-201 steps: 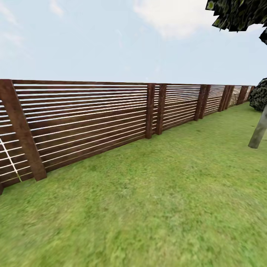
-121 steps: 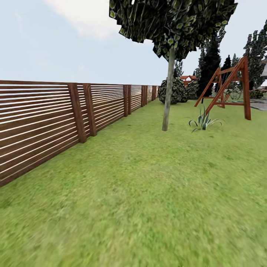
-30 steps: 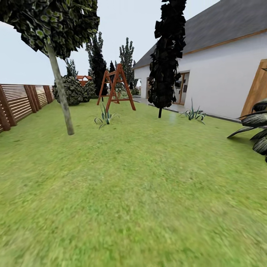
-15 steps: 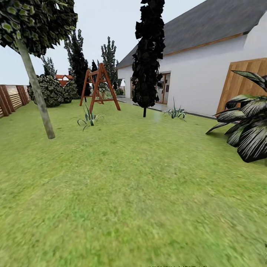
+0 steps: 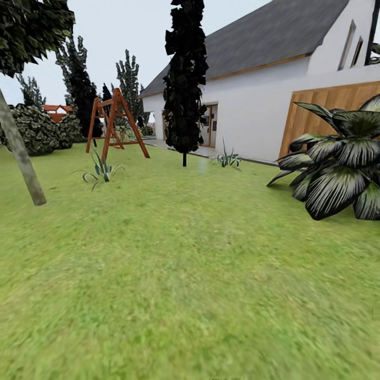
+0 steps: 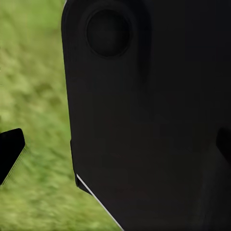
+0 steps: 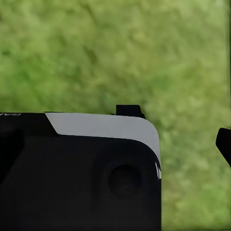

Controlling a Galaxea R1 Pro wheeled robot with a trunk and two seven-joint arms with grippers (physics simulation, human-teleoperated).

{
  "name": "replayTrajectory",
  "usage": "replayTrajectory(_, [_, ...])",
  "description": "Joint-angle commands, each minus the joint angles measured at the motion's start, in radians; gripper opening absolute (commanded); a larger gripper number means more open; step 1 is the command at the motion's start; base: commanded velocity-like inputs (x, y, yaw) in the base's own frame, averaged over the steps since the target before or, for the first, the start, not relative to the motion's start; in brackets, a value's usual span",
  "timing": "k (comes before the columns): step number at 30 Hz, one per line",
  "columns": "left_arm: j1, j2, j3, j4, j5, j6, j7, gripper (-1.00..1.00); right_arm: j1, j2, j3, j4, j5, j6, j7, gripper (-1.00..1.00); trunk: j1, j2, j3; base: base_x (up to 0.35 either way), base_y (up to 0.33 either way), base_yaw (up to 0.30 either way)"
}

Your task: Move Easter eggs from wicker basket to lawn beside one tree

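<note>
lawn wide, blurry up close | tree trunk upright, leaning slightly, top cut off | swing frame, house behind | claws: can't tell, apart or together

Ahead of you: white house with grey roof, wooden swing frame, dark cypress, broad-leaved plant right, pale overcast sky.

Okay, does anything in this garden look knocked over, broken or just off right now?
Nothing stands out. The tree leans, probably from the wide camera angle; the swing frame stands upright on the lawn.
</note>
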State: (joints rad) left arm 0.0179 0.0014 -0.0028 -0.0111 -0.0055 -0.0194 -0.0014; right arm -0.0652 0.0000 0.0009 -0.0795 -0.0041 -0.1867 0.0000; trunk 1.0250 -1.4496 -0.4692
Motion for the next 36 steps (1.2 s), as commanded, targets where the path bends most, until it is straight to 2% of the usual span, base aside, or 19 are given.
replayTrajectory(1, [0.000, 0.000, 0.000, -0.001, -0.001, -0.002, 0.000, 1.00, -0.001, 0.000, 0.000, 0.001, 0.000, -0.003, 0.000, 1.00, 0.000, 0.000, -0.001, 0.000, 0.000, -0.283])
replayTrajectory(36, [0.000, 0.000, 0.000, -0.001, -0.001, -0.002, 0.000, 1.00, -0.001, 0.000, 0.001, 0.001, 0.000, -0.003, 0.000, 1.00, 0.000, 0.000, -0.001, 0.000, 0.000, -0.283])
